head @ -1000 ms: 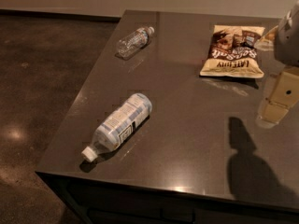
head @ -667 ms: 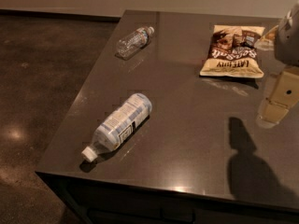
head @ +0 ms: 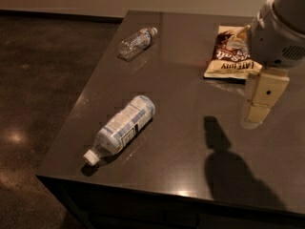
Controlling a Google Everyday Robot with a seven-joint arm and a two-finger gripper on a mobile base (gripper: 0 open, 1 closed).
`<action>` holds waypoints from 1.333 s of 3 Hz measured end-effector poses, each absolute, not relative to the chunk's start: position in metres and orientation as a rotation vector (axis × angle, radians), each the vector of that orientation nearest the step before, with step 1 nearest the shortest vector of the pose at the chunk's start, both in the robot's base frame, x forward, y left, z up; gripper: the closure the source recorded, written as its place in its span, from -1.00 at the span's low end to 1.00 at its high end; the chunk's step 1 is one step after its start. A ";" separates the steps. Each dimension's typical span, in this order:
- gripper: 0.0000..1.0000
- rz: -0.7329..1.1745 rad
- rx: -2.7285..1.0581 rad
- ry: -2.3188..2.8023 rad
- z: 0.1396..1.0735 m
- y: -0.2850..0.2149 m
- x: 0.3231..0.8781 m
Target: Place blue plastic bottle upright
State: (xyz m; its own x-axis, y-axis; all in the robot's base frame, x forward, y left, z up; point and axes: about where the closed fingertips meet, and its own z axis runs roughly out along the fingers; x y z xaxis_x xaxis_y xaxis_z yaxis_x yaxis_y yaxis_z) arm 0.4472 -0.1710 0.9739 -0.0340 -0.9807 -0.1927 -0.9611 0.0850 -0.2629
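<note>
The blue plastic bottle point(head: 123, 127) lies on its side on the dark table point(head: 181, 75), near the front left corner. Its white cap points toward the front left edge, and its pale blue-white label faces up. My gripper point(head: 259, 108) hangs above the table at the right, well to the right of the bottle and not touching it. It holds nothing that I can see. Its shadow falls on the table in front of it.
A smaller clear bottle point(head: 137, 42) lies on its side at the table's back left. A snack bag point(head: 232, 57) lies at the back right, partly behind my arm point(head: 281, 27). Dark floor lies left of the table edge.
My arm and gripper have shifted a little to the left, and their shadow moved with them. The bottles and the bag have not moved.
</note>
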 end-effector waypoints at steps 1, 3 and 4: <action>-1.00 -0.025 -2.073 1.920 0.967 -0.135 0.449; -1.00 0.043 -2.303 1.635 0.956 -0.064 0.445; -1.00 0.033 -2.453 1.469 0.940 -0.021 0.438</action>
State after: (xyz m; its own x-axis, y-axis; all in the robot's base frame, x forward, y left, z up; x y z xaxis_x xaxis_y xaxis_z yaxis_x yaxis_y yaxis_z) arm 0.4384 -0.0214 0.9401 0.4822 -0.8609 -0.1625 -0.8674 -0.4430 -0.2267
